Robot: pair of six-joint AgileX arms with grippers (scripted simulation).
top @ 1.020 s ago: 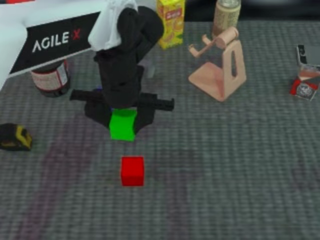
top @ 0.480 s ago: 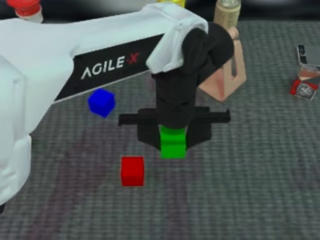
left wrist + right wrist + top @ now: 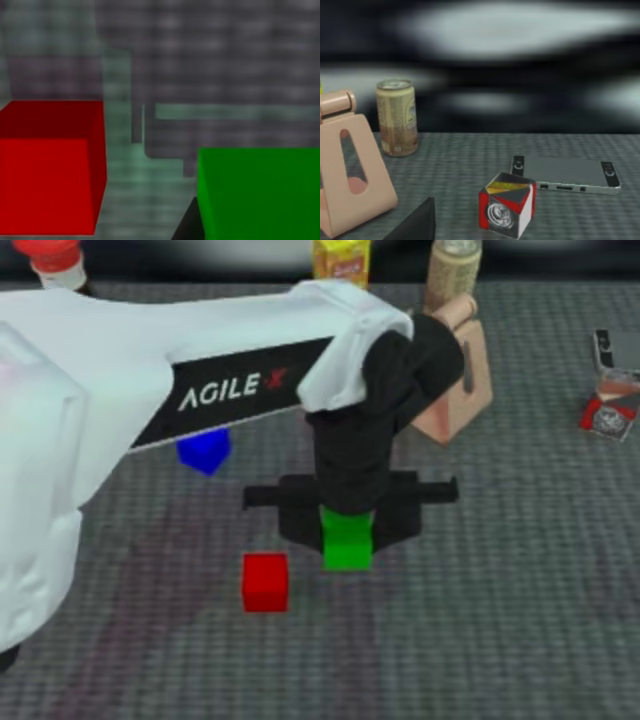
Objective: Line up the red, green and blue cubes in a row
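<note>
Left arm reaches in from the top view's left, across the middle of the grey woven table (image 3: 520,620). Its black left gripper (image 3: 348,536) points straight down and is closed on the bright green matte cube (image 3: 348,540), which sits between the fingers directly below the wrist. From above, the cube's lower half shows past the black gripper body.

Bright red matte cube (image 3: 265,582) rests on the table just left of the green one and a little nearer the table's front edge, with a narrow gap between them, not touching. The left wrist view confirms it: red cube (image 3: 50,167) on one side, green cube (image 3: 259,192) on the other, a strip of table showing between. Whether the green cube's underside touches the table cannot be told.

Deep blue matte cube (image 3: 205,450) lies farther back and to the left, partly hidden under the white arm link, well apart from the other two.

Right arm is outside the top view; its gripper cannot be told open or shut. Its wrist camera looks at a pink stand (image 3: 345,170), a tan can (image 3: 396,118), a red-and-white printed small box (image 3: 507,210) and a flat silver device (image 3: 570,175).
</note>
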